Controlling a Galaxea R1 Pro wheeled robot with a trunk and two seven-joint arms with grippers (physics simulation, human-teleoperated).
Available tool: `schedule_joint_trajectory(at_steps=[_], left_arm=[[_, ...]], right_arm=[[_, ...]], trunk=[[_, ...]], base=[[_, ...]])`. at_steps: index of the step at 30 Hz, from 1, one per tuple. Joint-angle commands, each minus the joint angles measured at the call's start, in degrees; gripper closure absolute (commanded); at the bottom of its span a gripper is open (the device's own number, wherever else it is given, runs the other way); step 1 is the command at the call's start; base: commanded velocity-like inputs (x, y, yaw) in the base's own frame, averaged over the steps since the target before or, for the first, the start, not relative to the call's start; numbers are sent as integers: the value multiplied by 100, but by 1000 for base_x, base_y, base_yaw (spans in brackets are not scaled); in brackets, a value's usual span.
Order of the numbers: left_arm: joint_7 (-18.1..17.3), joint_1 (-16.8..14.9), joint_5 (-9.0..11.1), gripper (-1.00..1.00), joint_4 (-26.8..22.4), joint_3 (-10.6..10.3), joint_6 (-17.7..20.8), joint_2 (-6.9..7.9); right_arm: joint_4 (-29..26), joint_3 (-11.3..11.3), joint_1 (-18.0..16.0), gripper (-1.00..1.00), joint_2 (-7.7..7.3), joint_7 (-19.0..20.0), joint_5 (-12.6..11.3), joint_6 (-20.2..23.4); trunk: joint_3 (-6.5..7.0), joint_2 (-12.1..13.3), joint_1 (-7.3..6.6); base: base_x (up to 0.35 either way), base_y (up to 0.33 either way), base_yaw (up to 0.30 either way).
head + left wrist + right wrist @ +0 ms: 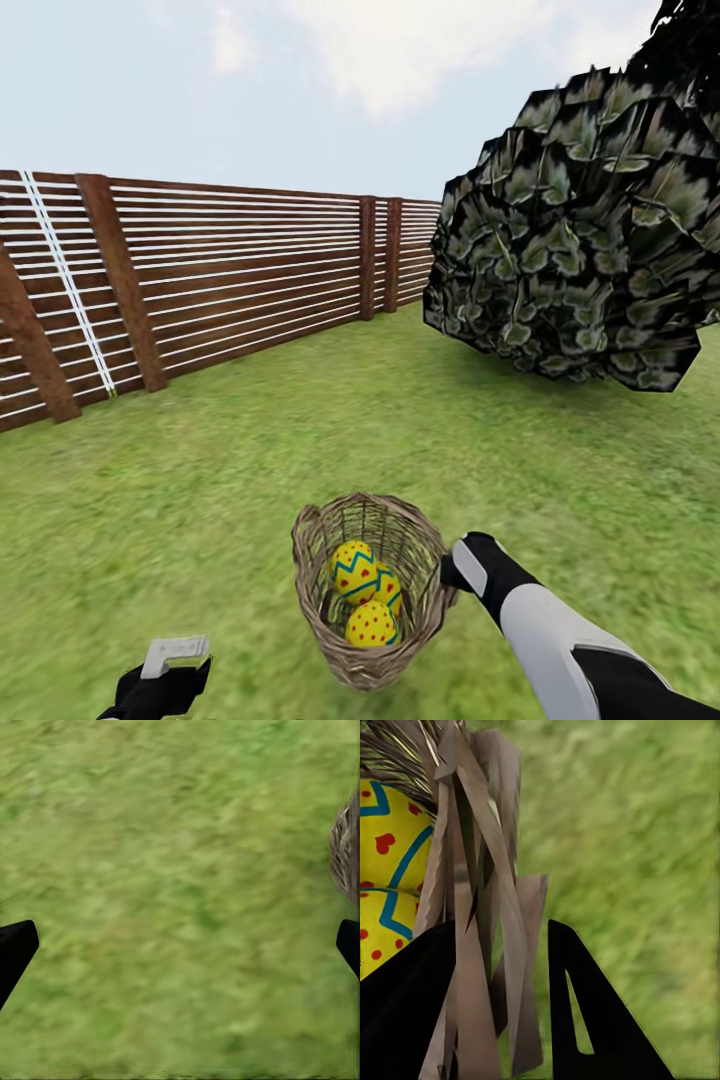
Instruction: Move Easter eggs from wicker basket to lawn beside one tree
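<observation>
The wicker basket (pixel 322 590) sits low in the head view, tipped with its opening toward me. Three yellow Easter eggs with blue zigzags and red dots lie inside: one (pixel 353 570), one (pixel 389 590) and one (pixel 371 625). My right gripper (pixel 447 577) is at the basket's right rim. In the right wrist view my right gripper (pixel 502 1012) has one finger inside and one outside, shut on the woven wall (pixel 472 892), with eggs (pixel 390 855) beside it. My left gripper (pixel 168 668) hangs open over the lawn (pixel 180 870), left of the basket (pixel 346 855).
A tree's dark blocky foliage (pixel 590 220) hangs at the right, its trunk out of view. A brown slatted fence (pixel 230 280) runs along the left and back. Open grass (pixel 300 420) lies between the basket and the fence.
</observation>
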Motion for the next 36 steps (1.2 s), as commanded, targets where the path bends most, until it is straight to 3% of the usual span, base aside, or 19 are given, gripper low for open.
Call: schedule_joint_trajectory(at_steps=[1,7,12,27,32,36], left_arm=[[-2,3,23,-100,63,9,28,-5],[30,-1,384,-100,691,27,-53,-15],[38,-2,417,-100,883,35,-84,-9],[50,-4,419,-100,1098,34,-98,-41],[410,-19,443,-100,1295,17,-158,-42],[474,-19,439,-100,1312,7,-238,-42]], right_arm=[[-15,-39,0,100,4,-35,-101,-4],[-22,-35,8,100,2,-32,-157,-2],[-10,-31,12,100,14,-24,-163,-15],[45,-21,16,100,126,-15,-162,-20],[56,-21,16,100,130,-14,-160,-20],[57,-21,12,100,136,-14,-161,-20]], trunk=[[13,39,-24],[114,280,-156],[203,480,-266],[472,1082,-595],[562,1282,-705],[634,1443,-793]], base=[[-58,0,189],[-119,0,113],[-313,0,118],[-103,0,240],[-149,-76,242],[-266,-179,242]])
